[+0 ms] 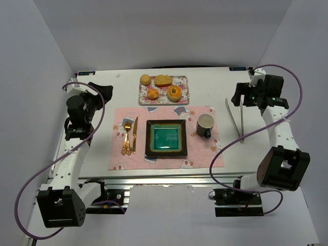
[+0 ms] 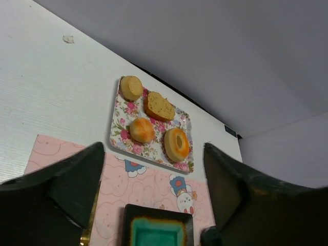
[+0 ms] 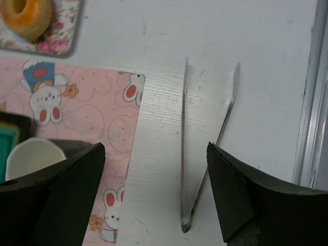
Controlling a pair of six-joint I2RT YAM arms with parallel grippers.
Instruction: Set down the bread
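Observation:
The bread [image 1: 174, 93], a golden-orange ring with a centre hole, lies at the right end of a floral tray [image 1: 181, 80] at the back of the table. It also shows in the left wrist view [image 2: 177, 144] and at the top left of the right wrist view [image 3: 26, 16]. A dark square plate with a teal middle [image 1: 166, 138] sits on a pink placemat [image 1: 200, 160]. My left gripper [image 1: 104, 94] is open and empty, above the table left of the tray. My right gripper [image 1: 239, 97] is open and empty, above metal tongs [image 1: 238, 119] at the right.
On the tray are also a small orange bun [image 1: 152, 94], a tan loaf slice [image 1: 163, 80] and a pale bun [image 1: 145, 79]. A dark green mug [image 1: 205, 124] stands right of the plate. A gold fork [image 1: 126, 136] and knife [image 1: 135, 134] lie left of it.

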